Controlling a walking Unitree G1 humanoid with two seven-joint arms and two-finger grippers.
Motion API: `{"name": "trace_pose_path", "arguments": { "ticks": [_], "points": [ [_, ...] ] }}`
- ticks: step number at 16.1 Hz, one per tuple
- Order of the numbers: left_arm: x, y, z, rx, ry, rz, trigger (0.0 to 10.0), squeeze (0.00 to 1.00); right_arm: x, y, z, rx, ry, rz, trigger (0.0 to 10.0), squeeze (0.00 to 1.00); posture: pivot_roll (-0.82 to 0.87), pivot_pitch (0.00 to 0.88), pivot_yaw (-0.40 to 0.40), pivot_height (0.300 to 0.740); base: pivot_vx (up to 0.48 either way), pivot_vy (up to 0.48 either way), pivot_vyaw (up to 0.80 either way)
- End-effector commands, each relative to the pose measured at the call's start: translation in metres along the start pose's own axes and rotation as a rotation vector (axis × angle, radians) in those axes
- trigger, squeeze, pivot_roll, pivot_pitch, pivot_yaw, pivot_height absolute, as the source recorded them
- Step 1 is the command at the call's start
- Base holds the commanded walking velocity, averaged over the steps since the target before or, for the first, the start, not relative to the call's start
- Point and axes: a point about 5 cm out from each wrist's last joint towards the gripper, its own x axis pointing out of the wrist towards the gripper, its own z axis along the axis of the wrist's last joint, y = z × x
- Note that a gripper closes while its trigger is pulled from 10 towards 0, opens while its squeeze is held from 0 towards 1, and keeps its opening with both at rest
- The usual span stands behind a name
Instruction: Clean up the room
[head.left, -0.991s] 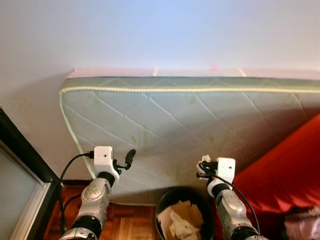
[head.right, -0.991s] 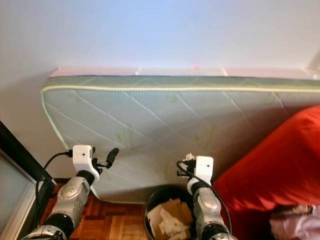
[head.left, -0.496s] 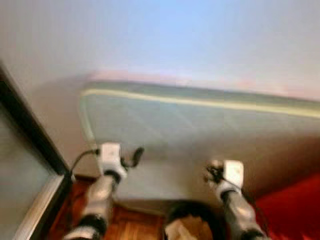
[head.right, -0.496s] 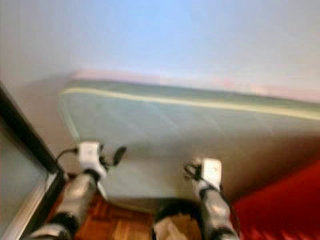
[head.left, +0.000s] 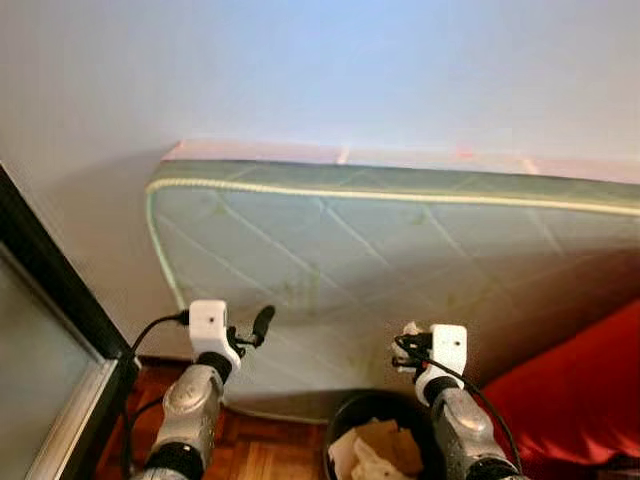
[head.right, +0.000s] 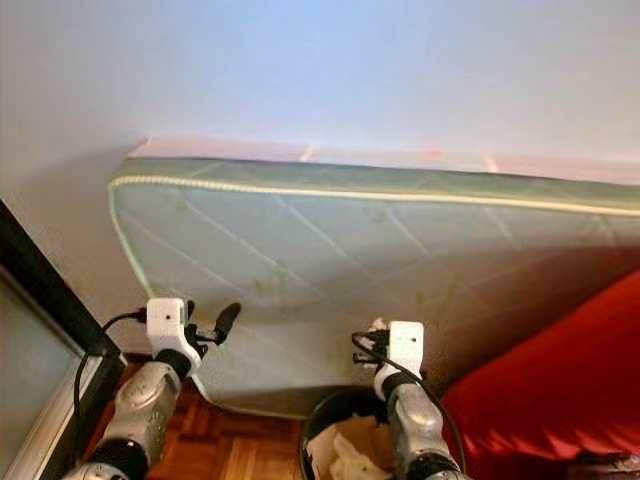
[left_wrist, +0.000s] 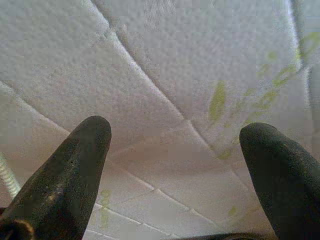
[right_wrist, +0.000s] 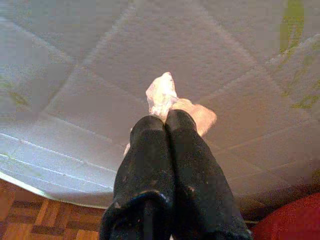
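A pale green quilted mattress (head.left: 400, 270), diamond-stitched with a corded cream edge, leans on its side against the white wall (head.left: 320, 70). In front of it the right end effector (right_wrist: 167, 120) is pinched fully closed on a small crumpled scrap of white tissue (right_wrist: 162, 95) (soft, wrinkled, poking out past the fingertips), held just above the round black bin (head.left: 345, 415) of crumpled paper at the mattress's foot. The left end effector (left_wrist: 175, 135) is spread wide and empty, facing the mattress. A red fabric mass (head.left: 570, 400) lies right of the mattress. The view has panned since a second ago; the grip is unchanged.
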Motion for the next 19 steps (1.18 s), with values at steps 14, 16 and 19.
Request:
{"name": "trace_pose_path", "arguments": {
  "ticks": [14, 16, 19],
  "points": [
    [-0.005, 0.003, -0.004, -0.008, 0.018, 0.015, 10.0, 0.0, -0.007, -0.008, -0.024, -0.063, 0.172, -0.061, 10.0, 0.0, 0.03, 0.018, -0.055, 0.681, 0.0, 0.0, 0.0],
    [-0.005, 0.003, -0.004, -0.009, 0.02, 0.014, 10.0, 0.0, -0.007, -0.006, -0.025, -0.076, 0.182, -0.046, 10.0, 0.0, 0.04, 0.021, -0.056, 0.681, 0.0, 0.0, 0.0],
    [-0.007, 0.004, -0.005, -0.011, 0.023, 0.02, 10.0, 0.0, -0.008, -0.007, -0.027, -0.082, 0.208, -0.054, 10.0, 0.0, 0.04, 0.027, -0.059, 0.666, 0.0, 0.0, 0.0]
  ]
}}
